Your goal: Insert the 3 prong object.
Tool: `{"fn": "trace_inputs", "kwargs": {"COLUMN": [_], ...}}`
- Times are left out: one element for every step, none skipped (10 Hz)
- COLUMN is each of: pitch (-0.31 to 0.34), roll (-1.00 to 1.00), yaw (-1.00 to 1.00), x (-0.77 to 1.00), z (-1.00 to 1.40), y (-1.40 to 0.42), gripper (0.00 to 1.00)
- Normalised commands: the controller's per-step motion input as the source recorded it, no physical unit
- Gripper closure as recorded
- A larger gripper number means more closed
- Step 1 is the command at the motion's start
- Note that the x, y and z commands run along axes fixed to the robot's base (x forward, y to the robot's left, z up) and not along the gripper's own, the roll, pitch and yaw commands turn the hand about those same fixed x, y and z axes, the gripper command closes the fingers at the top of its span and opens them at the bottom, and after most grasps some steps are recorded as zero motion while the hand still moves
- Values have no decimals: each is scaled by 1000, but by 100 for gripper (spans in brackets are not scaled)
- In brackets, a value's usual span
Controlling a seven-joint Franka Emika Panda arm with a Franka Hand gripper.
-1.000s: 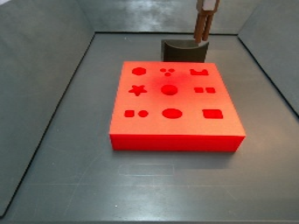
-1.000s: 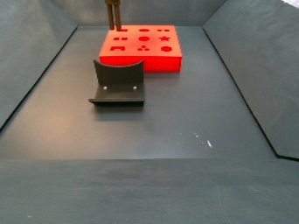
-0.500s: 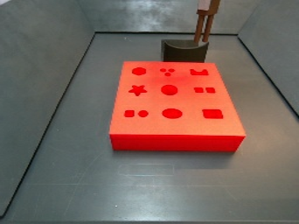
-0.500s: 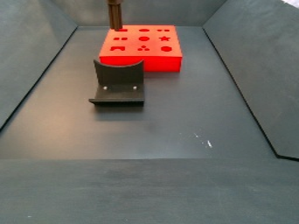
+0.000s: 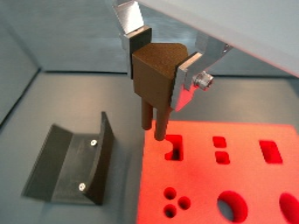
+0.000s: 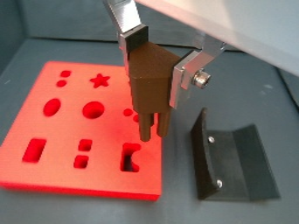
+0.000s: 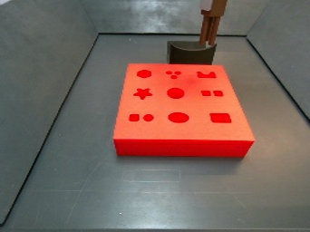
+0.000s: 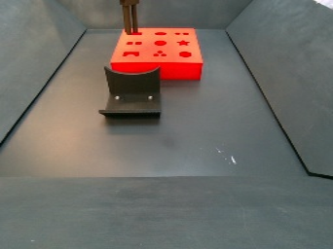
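My gripper [image 5: 162, 66] is shut on the 3 prong object [image 5: 155, 80], a narrow brown peg with thin prongs pointing down; it also shows in a wrist view [image 6: 151, 80]. I hold it in the air above the edge of the red board [image 5: 251, 179] nearest the fixture. In both side views the peg [image 7: 209, 23] [image 8: 129, 14] hangs at the top of the picture, near the board's [image 7: 182, 107] [image 8: 159, 53] edge. The gripper body is out of frame in both side views. The board has several shaped holes, among them three small round ones [image 7: 175, 76].
The dark grey fixture [image 8: 131, 92] stands on the floor beside the board; it also shows in both wrist views [image 5: 73, 164] [image 6: 229, 162] and in a side view [image 7: 188, 48]. Grey walls enclose the floor [image 8: 196, 146].
The peg has turned in both side views; the board and the fixture have not moved.
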Motion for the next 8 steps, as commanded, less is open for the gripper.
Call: {"fn": "trace_inputs", "kwargs": {"pitch": [0,0,0,10,36,16,16,31], "roll": [0,0,20,41,70,57,54,87], "yaw": [-1000,-1000,-1000,-1000,-1000,-1000,-1000,-689], "x": [0,0,0,-29,-40,-43,-40,0], "z": [-71,-97,-151,-223,-300,-283,-277,0], "y": [0,0,0,0,0,0,0,-94], "gripper": [100,100,100,100,100,100,100,100]}}
